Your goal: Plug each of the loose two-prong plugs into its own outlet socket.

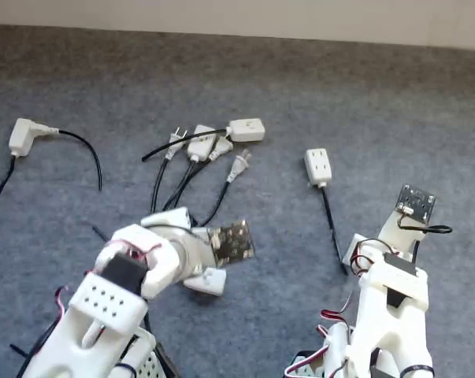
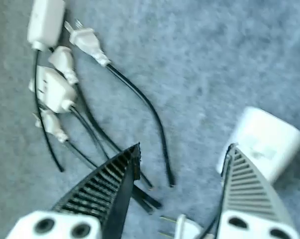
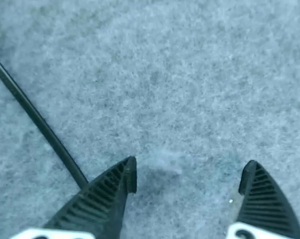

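Nearest the lens, the left claw (image 2: 183,148) stands with its two ribbed fingers spread partway and nothing between them. It hangs low over the grey counter (image 1: 395,87), somewhat left of the middle of the near edge. A two-prong plug (image 2: 182,228) lies close to the root of the fingers, and a white outlet block (image 2: 261,142) sits just outside one fingertip. That spread probably serves to straddle the plug before closing on it, though the plug is too far under the claw to tell whether a finger touches it. Further toward the far edge lies a cluster of plugs (image 1: 196,146) on black leads, beside a second outlet (image 1: 247,130). A loose plug (image 1: 239,165) rests just apart from the cluster, prongs pointing toward the far edge, so it looks the easiest one to pick next. A third outlet (image 1: 317,167) lies alone toward the right. Its cord (image 1: 330,224) trails back toward the near edge, beside the right arm. The right claw (image 3: 190,162) is wide open and likewise empty above bare counter, with a black cord (image 3: 35,117) just beside one finger. It seems to be waiting, well placed to steady that outlet. A fourth outlet (image 1: 20,135) lies by the left edge.
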Controlling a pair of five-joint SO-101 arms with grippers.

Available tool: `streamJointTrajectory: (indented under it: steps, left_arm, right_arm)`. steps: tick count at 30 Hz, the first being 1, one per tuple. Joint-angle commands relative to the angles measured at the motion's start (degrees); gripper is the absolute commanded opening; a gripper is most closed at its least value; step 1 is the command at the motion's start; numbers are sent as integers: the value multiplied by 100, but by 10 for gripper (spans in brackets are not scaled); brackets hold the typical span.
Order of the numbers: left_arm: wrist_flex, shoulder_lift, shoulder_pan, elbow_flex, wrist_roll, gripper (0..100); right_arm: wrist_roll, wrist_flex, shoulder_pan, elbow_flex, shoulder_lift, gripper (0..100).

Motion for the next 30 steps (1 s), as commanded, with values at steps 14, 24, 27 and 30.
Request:
streamJointTrajectory:
  steps: [14,24,27,30]
  left_arm:
    - [1187,857,251,-655,-26,260]
    - [404,462,251,391,-26,260]
    - [-132,462,251,602,-26,262]
    - [-413,470,251,646,-26,262]
  right_arm:
    - [79,-101,-40,-22,-136,324]
    - [79,-101,-40,-22,-136,324]
    - [79,-101,-40,-22,-136,324]
    - [79,-101,-40,-22,-136,324]
